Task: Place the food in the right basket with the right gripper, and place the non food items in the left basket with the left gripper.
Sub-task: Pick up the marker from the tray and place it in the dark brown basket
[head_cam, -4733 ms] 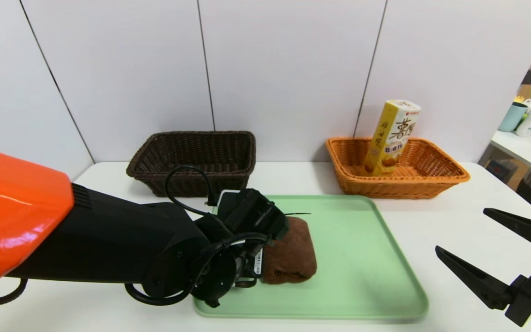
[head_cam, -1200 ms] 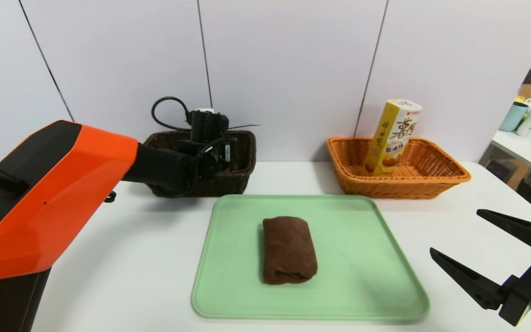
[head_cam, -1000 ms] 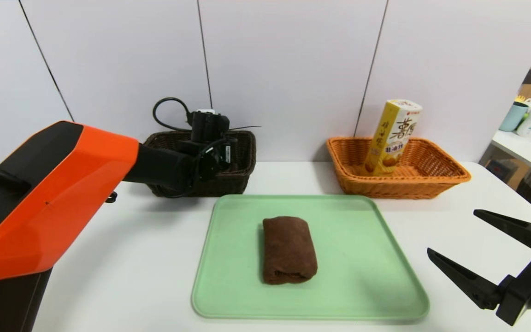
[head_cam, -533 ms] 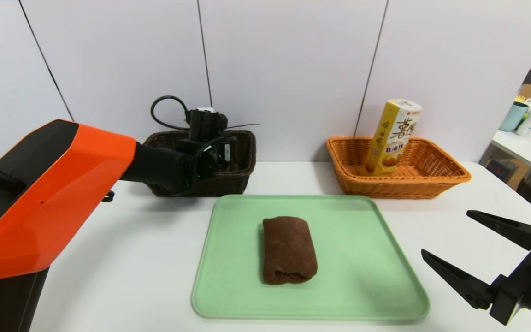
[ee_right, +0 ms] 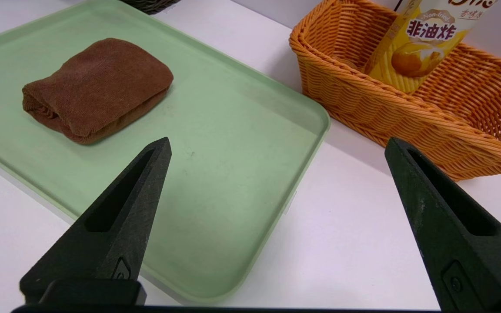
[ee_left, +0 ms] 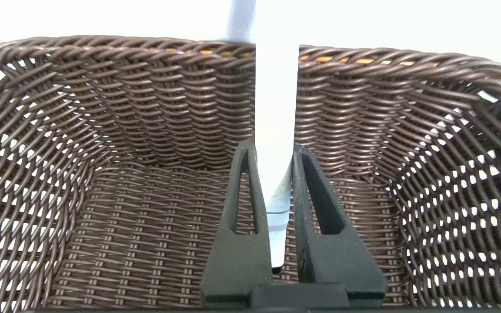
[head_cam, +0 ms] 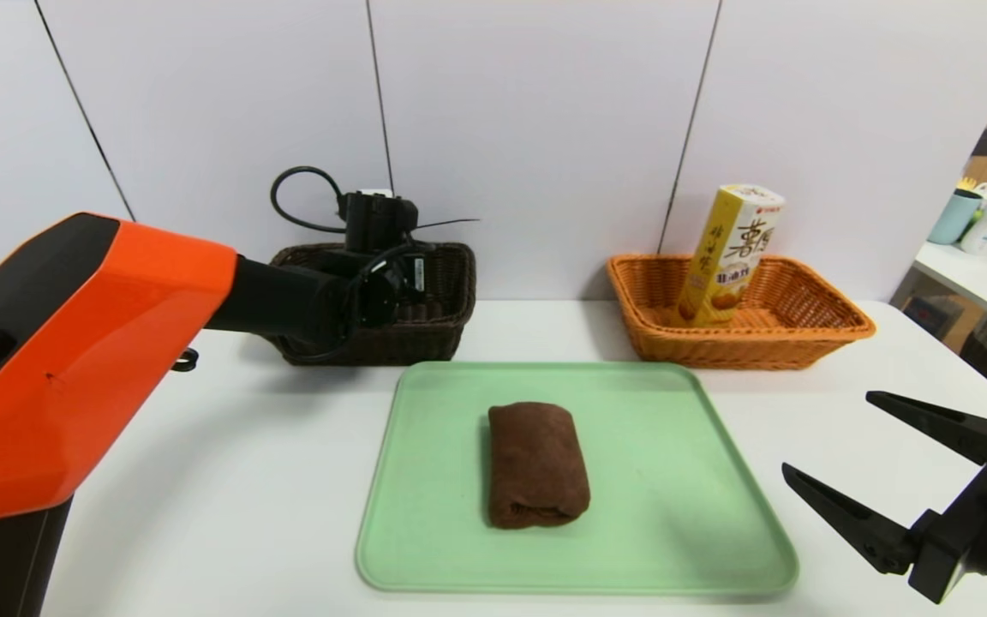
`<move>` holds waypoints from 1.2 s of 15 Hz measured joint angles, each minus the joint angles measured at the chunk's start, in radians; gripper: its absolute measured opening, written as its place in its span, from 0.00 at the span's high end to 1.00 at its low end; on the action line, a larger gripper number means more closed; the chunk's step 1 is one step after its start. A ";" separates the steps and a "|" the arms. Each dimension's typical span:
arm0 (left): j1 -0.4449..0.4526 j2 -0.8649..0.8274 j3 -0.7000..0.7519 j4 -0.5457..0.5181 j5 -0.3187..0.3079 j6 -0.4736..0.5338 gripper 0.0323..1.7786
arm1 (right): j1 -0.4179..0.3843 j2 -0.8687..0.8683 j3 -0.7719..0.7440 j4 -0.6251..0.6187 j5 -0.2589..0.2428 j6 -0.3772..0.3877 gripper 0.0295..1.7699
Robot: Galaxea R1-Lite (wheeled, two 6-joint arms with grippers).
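My left gripper (ee_left: 273, 145) is shut on the slim white marker pen (ee_left: 276, 100), holding it above the inside of the dark brown left basket (ee_left: 102, 130); in the head view the wrist hides the jaws over that basket (head_cam: 446, 287). The brown rolled towel (head_cam: 536, 463) lies in the middle of the green tray (head_cam: 682, 523). The yellow-and-white snack box (head_cam: 732, 253) stands leaning in the orange right basket (head_cam: 802, 347). My right gripper (head_cam: 828, 433) hovers open and empty over the table at the tray's near right corner, and its wrist view shows the towel (ee_right: 98, 87) and the box (ee_right: 424, 39).
The baskets stand against the white back wall, with bare table between them. The left arm's orange casing (head_cam: 74, 360) fills the near left. A side table with cups (head_cam: 973, 223) sits beyond the right edge.
The left arm left the tray beside the towel and now holds the pen over the dark basket, rising slightly in the last second. The right gripper drifted a little leftward.
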 joint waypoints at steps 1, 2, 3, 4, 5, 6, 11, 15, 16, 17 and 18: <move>0.000 -0.003 0.002 0.000 0.001 -0.001 0.90 | 0.000 0.000 0.000 0.000 0.000 0.000 0.04; 0.000 -0.005 0.003 0.000 0.003 0.000 0.90 | 0.000 -0.001 0.000 0.000 0.000 0.000 0.04; 0.000 -0.009 0.003 0.000 0.004 0.000 0.90 | 0.000 -0.001 0.001 0.000 0.000 0.001 0.04; 0.001 -0.013 0.003 0.000 0.004 0.002 0.90 | 0.000 -0.001 0.001 0.000 0.000 0.001 0.04; 0.000 -0.017 0.003 0.000 0.004 0.002 0.90 | 0.000 -0.001 0.003 0.000 0.000 0.001 0.04; 0.000 -0.020 0.004 0.000 0.004 0.003 0.90 | 0.000 -0.002 0.003 0.000 0.000 0.001 0.04; -0.003 -0.036 0.036 -0.002 0.005 0.012 0.52 | 0.000 -0.008 0.005 -0.001 0.000 0.001 0.04; -0.005 -0.055 0.063 -0.006 0.003 0.019 0.32 | 0.000 -0.015 0.008 0.000 0.000 0.001 0.04; -0.007 -0.062 0.068 -0.006 0.006 0.019 0.29 | 0.000 -0.016 0.008 0.000 0.000 0.002 0.04; -0.009 -0.072 0.071 -0.006 0.007 0.019 0.26 | 0.000 -0.016 0.008 0.000 0.000 0.001 0.04; -0.011 -0.085 0.072 -0.004 0.008 0.019 0.23 | 0.000 -0.017 0.008 0.000 0.000 0.000 0.04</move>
